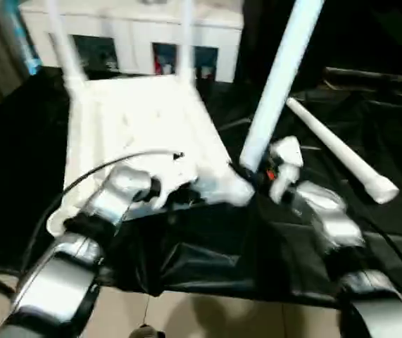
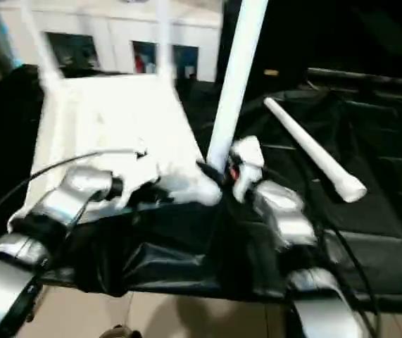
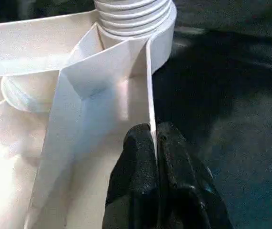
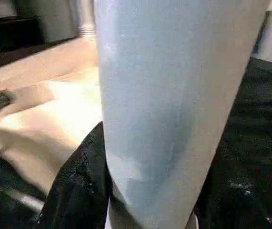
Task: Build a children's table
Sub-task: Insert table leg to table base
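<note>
Visibly unbranded white children's table, no readable writing

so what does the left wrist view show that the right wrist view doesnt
Left wrist view: the left gripper shut on the thin side wall of the table top, beside a ribbed corner socket and the inner ribs of the underside.

Right wrist view: the right gripper shut around a white leg, seen close up; another leg stands at the far side.

Both: the upturned white table top and the black cover under it.
</note>
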`<state>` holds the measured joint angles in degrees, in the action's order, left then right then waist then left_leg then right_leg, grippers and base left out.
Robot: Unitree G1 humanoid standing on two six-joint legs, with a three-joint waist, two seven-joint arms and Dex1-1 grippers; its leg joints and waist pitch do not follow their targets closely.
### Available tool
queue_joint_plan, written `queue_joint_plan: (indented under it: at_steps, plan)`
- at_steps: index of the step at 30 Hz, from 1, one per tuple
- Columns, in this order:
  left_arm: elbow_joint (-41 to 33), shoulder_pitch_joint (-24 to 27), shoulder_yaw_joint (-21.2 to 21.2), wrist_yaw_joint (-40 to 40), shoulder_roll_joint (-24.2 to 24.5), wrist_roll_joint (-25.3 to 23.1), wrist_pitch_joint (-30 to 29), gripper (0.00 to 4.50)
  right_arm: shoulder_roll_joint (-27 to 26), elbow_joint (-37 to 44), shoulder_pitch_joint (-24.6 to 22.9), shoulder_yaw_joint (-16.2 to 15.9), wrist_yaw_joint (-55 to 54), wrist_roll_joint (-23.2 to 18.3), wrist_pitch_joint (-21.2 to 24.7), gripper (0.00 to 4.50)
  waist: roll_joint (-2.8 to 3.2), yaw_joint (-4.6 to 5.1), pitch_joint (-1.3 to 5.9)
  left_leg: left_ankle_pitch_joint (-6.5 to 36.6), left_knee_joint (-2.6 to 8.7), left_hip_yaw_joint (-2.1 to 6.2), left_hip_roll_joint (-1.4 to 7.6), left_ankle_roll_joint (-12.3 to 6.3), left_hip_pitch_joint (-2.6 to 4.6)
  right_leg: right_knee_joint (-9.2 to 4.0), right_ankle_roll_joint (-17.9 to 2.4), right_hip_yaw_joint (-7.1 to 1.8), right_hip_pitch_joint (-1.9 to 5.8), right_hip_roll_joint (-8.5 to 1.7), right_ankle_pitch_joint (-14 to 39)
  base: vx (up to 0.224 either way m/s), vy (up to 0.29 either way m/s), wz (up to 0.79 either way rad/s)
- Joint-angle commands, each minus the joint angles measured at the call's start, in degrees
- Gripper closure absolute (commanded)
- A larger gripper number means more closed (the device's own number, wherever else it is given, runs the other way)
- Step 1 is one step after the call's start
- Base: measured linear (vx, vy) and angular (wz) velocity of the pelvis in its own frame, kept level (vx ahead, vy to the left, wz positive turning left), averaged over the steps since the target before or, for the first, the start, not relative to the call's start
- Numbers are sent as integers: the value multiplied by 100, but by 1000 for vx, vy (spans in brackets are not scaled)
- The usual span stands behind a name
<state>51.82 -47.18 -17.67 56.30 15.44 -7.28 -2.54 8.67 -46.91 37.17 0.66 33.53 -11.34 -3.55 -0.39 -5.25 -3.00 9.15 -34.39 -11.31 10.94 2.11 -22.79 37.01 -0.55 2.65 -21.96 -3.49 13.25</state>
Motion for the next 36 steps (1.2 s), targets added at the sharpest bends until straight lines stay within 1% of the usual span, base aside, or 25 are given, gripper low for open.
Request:
queue_joint_plan:
  at_steps: [1, 3, 4, 5, 6, 7, 8, 10, 12, 13, 15, 16, 17, 20, 21, 24, 28, 29, 30, 32, 34, 35, 36]
  plan:
    - [-57, -529, 181, -516, -151, -41, -240, 450, -137, -870, -13, 135, -905, 221, 304, 262, 28, -12, 369, 1299, 444, 168, 279, 93, 191, -497, -1402, -258, 167, -551, 514, 0, 0, 0]
    - [120, -667, 255, -945, -319, -77, -500, 450, -281, -1117, 178, 227, -1345, 203, 326, 262, 10, -12, 368, 1245, 446, 171, 275, 66, 181, -490, -1437, -252, 194, -546, 372, 0, 0, 0]
    - [256, -747, 297, -1290, -459, -106, -621, 450, -406, -1294, 321, 300, -1638, 182, 320, 262, 24, -7, 385, 1149, 431, 155, 271, 46, 193, -466, -1475, -257, 185, -539, 155, 0, 0, 0]
    - [342, -793, 319, -1493, -545, -119, -688, 450, -483, -1400, 407, 338, -1810, 175, 309, 262, 26, -6, 394, 1093, 431, 160, 276, 44, 200, -456, -1496, -253, 187, -531, 45, 0, 0, 0]
    - [433, -834, 327, -1704, -636, -145, -732, 450, -553, -1490, 490, 331, -2003, 216, 296, 262, -2, -4, 398, 1043, 426, 150, 269, 23, 202, -452, -1516, -249, 189, -519, -63, 0, 0, 0]
    - [445, -839, 326, -1725, -645, -147, -735, 450, -560, -1504, 501, 329, -2024, 222, 291, 262, 10, -18, 393, 978, 421, 151, 267, -25, 190, -449, -1544, -249, 201, -536, -189, 0, 0, 0]
    - [590, -897, 297, -1980, -741, -209, -732, 450, -654, -1650, 621, 319, -2223, 264, 243, 262, -2, -32, 406, 854, 404, 147, 257, -117, 169, -434, -1533, -247, 232, -542, -397, 0, 0, 0]
    - [728, -956, 297, -2179, -836, -238, -721, 450, -749, -1779, 734, 316, -2378, 309, 195, 262, -22, -28, 414, 719, 393, 142, 249, -231, 172, -418, -1542, -242, 232, -534, -618, 0, 0, 0]
    - [764, -974, 302, -2234, -865, -243, -703, 450, -787, -1812, 771, 329, -2411, 314, 184, 262, -31, -45, 395, 782, 393, 140, 246, -297, 161, -450, -1511, -242, 242, -549, -479, 0, 0, 0]
    - [832, -1017, 334, -2275, -918, -230, -659, 450, -836, -1902, 841, 340, -2472, 356, 146, 262, -36, -44, 388, 862, 407, 145, 260, -295, 167, -468, -1475, -240, 232, -555, -251, 0, 0, 0]
    - [854, -1033, 336, -2280, -926, -230, -635, 450, -848, -1946, 866, 356, -2477, 366, 123, 262, -36, -40, 379, 941, 413, 144, 262, -259, 175, -484, -1454, -242, 226, -547, -102, 0, 0, 0]
    - [857, -1038, 330, -2241, -921, -224, -592, 450, -853, -1984, 885, 371, -2465, 375, 109, 262, -51, -35, 376, 986, 425, 148, 273, -233, 175, -489, -1441, -242, 225, -549, -14, 0, 0, 0]
    - [847, -1033, 331, -2205, -916, -212, -580, 450, -854, -1997, 893, 378, -2445, 376, 108, 262, -41, -32, 371, 1048, 430, 151, 276, -207, 179, -497, -1431, -244, 218, -552, 77, 0, 0, 0]
    - [840, -1030, 335, -2194, -912, -200, -584, 450, -862, -2018, 909, 407, -2431, 369, 101, 262, -51, -29, 374, 1022, 432, 149, 276, -197, 176, -488, -1416, -249, 219, -548, 14, 0, 0, 0]
    - [862, -1041, 333, -2139, -914, -170, -526, 450, -857, -2083, 958, 396, -2418, 400, 89, 262, -63, -26, 375, 999, 430, 147, 278, -212, 175, -483, -1431, -249, 217, -554, -36, 0, 0, 0]
    - [873, -1047, 360, -1998, -922, -111, -433, 450, -841, -2177, 1049, 318, -2336, 507, 110, 262, -59, -24, 364, 1049, 437, 146, 276, -203, 175, -501, -1418, -250, 211, -554, 77, 0, 0, 0]
    - [845, -1033, 387, -1896, -915, -72, -407, 450, -833, -2187, 1106, 363, -2212, 486, 99, 262, -61, -17, 361, 1084, 442, 147, 279, -184, 175, -502, -1412, -254, 209, -554, 88, 0, 0, 0]
    - [839, -1029, 389, -1877, -912, -67, -389, 450, -831, -2182, 1121, 380, -2184, 477, 93, 227, -60, -18, 362, 1081, 442, 148, 279, -192, 173, -502, -1413, -256, 213, -561, 78, 0, 0, 0]
    - [838, -1027, 390, -1870, -911, -65, -383, 450, -830, -2180, 1126, 387, -2174, 473, 90, 227, -60, -15, 361, 1081, 441, 146, 279, -194, 174, -503, -1414, -257, 211, -560, 77, 0, 0, 0]
    - [808, -1006, 415, -1751, -901, -8, -290, 450, -818, -2157, 1190, 412, -1993, 447, 17, 190, -53, -13, 361, 1076, 441, 149, 281, -204, 172, -501, -1426, -257, 213, -562, 46, 0, 0, 0]
    - [792, -999, 431, -1685, -897, 25, -253, 450, -812, -2144, 1219, 426, -1914, 449, -10, 183, -50, -7, 368, 1065, 437, 149, 283, -211, 169, -496, -1450, -257, 216, -562, 13, 0, 0, 0]
    - [773, -990, 444, -1626, -892, 54, -200, 450, -808, -2127, 1239, 442, -1841, 441, -44, 177, -57, -13, 377, 981, 429, 147, 280, -236, 160, -482, -1468, -257, 227, -565, -121, 0, 0, 0]
    - [766, -987, 452, -1595, -890, 70, -170, 450, -805, -2123, 1253, 454, -1803, 439, -62, 167, -66, -12, 396, 825, 412, 145, 275, -292, 147, -441, -1494, -253, 243, -558, -370, 0, 0, 0]
